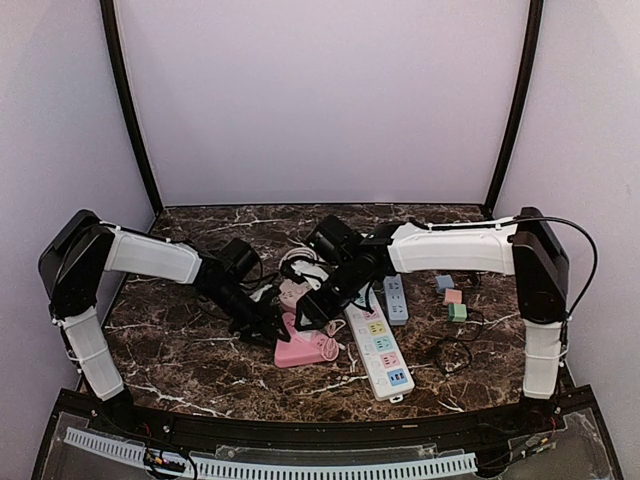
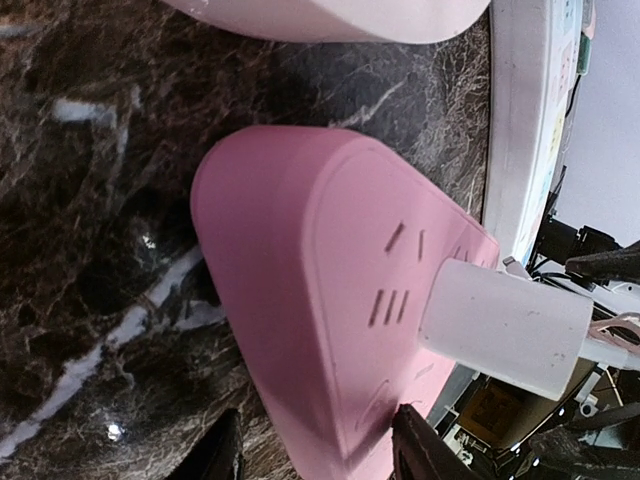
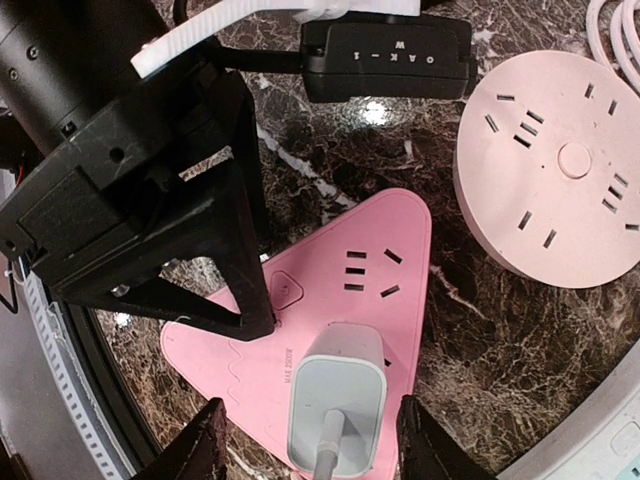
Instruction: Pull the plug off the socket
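— On the socket (image 3: 340, 270), at its wide end, the plug (image 3: 337, 405) sits pushed fully in. Its white cable (image 3: 325, 460) leaves from the back, away from the socket's face.

— And the socket itself?

— It's a pink triangle, flat on the surface (image 3: 470, 330). A round socket (image 3: 550, 180) lies just past its point, apart from it.

— Which step is this?

— The grasp, I'd say. The right hand (image 3: 310, 405) hangs over the plug with its fingers apart, one on each side of the white body. A gap shows on both sides, so nothing is clamped yet.

— What about the left hand (image 2: 320, 450)?

— Its fingers are apart too. One fingertip (image 3: 258, 320) is down on the socket's top, beside the small button and near the plug. The other stands off past the socket's edge. It looks placed to pin the socket down rather than to hold it.

— So what does the next move need?

— The right hand should close squarely on the plug's flat sides. Then it should pull straight out along the pins, away from the socket's face. The left hand has to bear down meanwhile, or the light socket will likely lift with the plug. A slanted pull could bind the pins or let the smooth body slip.
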### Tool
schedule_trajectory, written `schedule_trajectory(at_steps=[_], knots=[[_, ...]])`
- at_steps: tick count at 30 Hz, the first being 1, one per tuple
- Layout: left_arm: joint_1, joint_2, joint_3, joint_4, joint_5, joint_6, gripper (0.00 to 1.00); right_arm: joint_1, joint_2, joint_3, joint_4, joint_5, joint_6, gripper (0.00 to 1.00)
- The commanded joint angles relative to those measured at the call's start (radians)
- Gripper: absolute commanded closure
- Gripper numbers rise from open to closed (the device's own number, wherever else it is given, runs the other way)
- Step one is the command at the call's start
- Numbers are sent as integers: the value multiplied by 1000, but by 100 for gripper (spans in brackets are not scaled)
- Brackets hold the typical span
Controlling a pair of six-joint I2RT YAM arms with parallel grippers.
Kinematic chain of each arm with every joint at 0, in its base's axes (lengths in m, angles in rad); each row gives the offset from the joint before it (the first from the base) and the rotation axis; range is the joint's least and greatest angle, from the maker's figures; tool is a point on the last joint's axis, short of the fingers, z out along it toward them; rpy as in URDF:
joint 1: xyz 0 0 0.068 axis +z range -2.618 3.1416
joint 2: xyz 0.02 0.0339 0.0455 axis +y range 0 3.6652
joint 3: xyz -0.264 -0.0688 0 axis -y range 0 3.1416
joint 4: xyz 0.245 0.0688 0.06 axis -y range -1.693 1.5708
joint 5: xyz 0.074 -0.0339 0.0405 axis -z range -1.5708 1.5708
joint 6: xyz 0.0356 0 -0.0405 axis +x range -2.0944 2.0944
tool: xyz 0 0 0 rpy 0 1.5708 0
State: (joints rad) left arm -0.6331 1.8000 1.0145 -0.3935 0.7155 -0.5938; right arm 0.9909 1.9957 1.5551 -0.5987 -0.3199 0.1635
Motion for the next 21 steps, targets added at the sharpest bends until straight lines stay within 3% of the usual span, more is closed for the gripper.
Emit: schedule_trajectory(at_steps=[1,10,16,21], knots=[[-7,13,13,-41,14,22,50,25,36,25,10,37,20,48],[-9,53,27,-66,13,9,50,33,41,16,29,78,42,61],[-9,85,30,-80,-1,-10,51,33,38,13,41,91,50,82],[-10,103,16,-58,-4,-59,51,33,28,21,55,112,65,87]])
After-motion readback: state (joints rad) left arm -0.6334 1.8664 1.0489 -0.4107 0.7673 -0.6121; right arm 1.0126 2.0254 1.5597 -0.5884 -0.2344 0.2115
